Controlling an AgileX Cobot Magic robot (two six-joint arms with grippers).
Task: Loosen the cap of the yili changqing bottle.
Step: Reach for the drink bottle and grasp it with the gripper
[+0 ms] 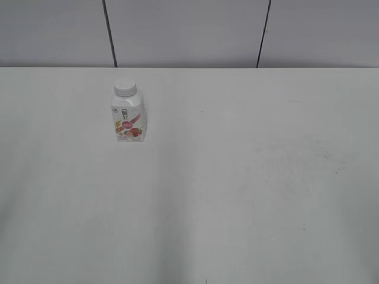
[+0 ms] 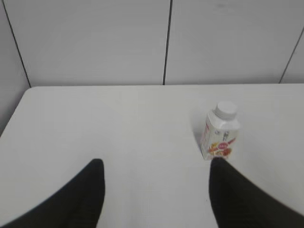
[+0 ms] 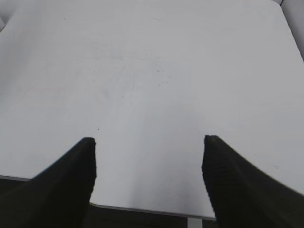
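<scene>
The yili changqing bottle [image 1: 128,121] stands upright on the white table, at the back left of the exterior view. Its white cap [image 1: 125,87] sits on the neck. In the left wrist view the bottle [image 2: 221,137] with its cap [image 2: 225,109] stands ahead and to the right, just beyond the right fingertip. My left gripper [image 2: 156,164] is open and empty, short of the bottle. My right gripper [image 3: 148,141] is open and empty over the table's near edge. Neither gripper shows in the exterior view.
The white table [image 1: 237,177] runs back to a grey panelled wall [image 1: 189,29]. Its near edge shows in the right wrist view [image 3: 142,209]. Its left edge shows in the left wrist view [image 2: 14,118]. Faint scuff marks [image 1: 296,160] lie right of centre.
</scene>
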